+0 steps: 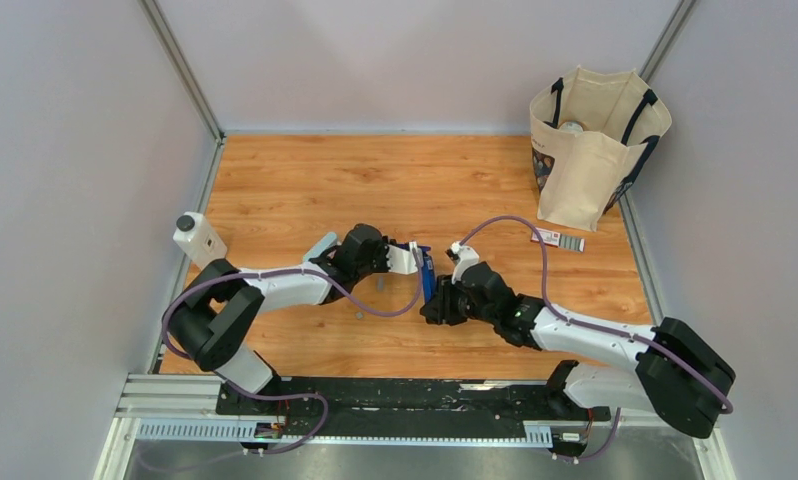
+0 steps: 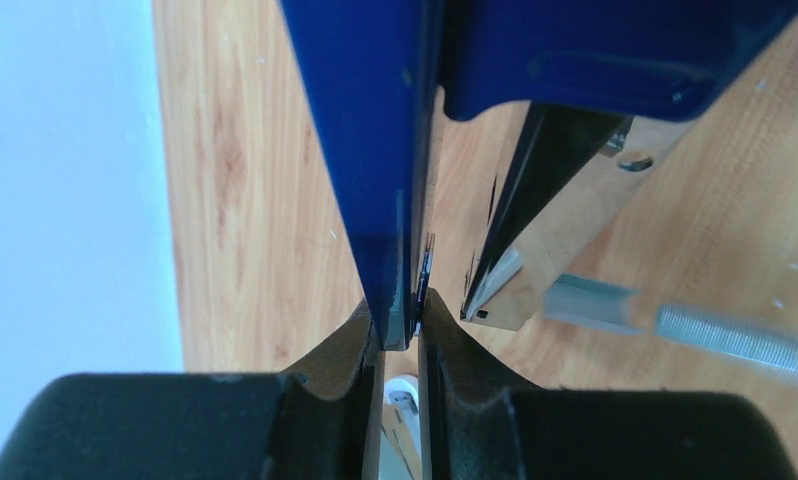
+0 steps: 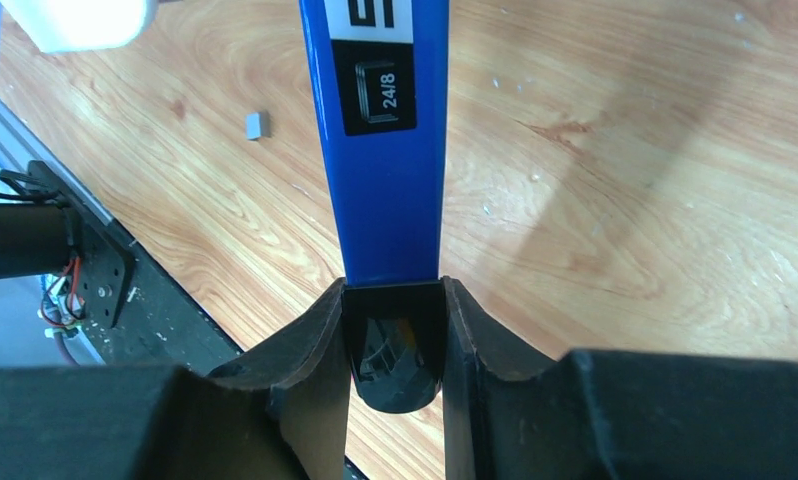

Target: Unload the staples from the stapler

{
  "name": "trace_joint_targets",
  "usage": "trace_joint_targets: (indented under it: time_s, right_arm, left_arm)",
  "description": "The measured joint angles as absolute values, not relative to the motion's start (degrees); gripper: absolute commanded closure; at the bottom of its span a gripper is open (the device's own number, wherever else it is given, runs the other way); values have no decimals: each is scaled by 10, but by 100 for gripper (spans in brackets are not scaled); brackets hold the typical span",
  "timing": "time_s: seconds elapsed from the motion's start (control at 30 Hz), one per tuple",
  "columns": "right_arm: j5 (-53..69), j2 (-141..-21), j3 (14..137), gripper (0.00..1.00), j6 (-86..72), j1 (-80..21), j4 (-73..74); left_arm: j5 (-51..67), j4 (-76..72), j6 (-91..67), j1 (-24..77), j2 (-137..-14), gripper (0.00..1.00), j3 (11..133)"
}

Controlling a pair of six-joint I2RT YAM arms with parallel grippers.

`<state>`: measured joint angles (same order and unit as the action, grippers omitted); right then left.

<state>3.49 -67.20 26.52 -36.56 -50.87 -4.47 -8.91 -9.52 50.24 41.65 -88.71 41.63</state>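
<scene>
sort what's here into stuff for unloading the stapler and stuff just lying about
For the job:
stapler
staples
left gripper, right gripper, both shut on the stapler

Lying about:
bag
red-and-white box
white bottle
grey block

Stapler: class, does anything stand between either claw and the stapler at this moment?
Nothing visible does. The left claw pinches a thin blue part of the stapler, and the right claw clamps its black end. Both touch it directly, with no other object in between.
</scene>
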Motion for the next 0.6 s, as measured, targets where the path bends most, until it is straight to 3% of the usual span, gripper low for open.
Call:
trace_joint_targets:
  time_s: [0.23, 0.33, 0.5, 0.6]
  right_arm:
    - [33, -663, 252, 99, -356, -508, -27]
    - [31, -655, 251, 99, -354, -508, -23]
    - [15, -641, 271, 100, -353, -503, -1]
    - [-15, -639, 321, 100, -353, -492, 20]
  left_arm:
    - [-126, -201, 551, 432, -910, 92, 382]
    - [-129, -204, 550, 433, -907, 88, 382]
    - [-113, -80, 493, 434, -882, 67, 438]
    - [-100, 27, 434, 434, -861, 66, 516]
